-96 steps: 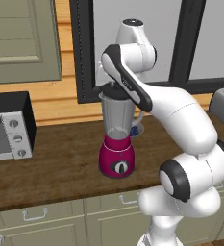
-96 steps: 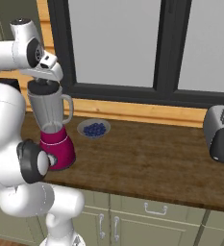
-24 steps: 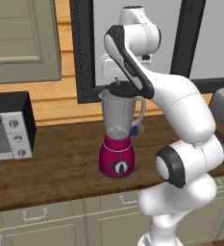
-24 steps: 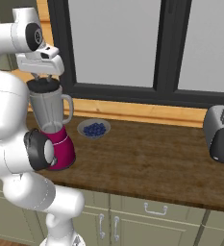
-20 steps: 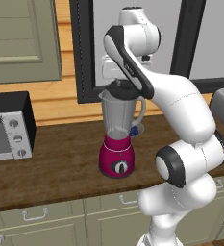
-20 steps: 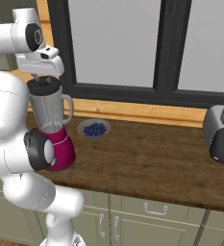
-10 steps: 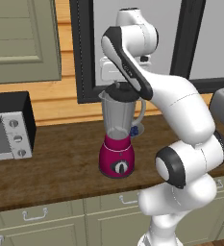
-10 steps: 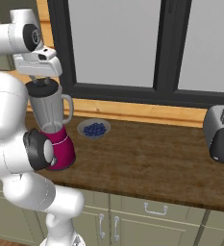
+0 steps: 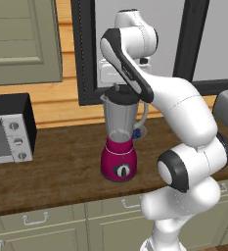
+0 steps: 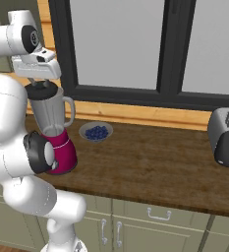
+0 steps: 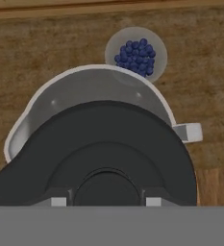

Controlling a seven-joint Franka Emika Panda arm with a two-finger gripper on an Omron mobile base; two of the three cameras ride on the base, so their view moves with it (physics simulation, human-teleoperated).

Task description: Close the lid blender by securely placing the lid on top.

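We find the gripper [image 10: 41, 83] pinched on the knob of the lid [image 10: 42, 91]. Over the last second it has held the lid on the rim of the blender [image 9: 119, 137]. From above, the lid sits off-centre, so seating looks incomplete.

Open countertop [image 10: 150, 170] lies between blueberry bowl [image 10: 96, 132] and toaster [image 10: 227, 137].

bowl of blueberries [image 10: 96, 132] | toaster [image 10: 227, 137] (silver) | toaster oven [image 9: 8, 129]

Black lid [image 11: 99, 158], magenta-based blender [image 9: 119, 157]
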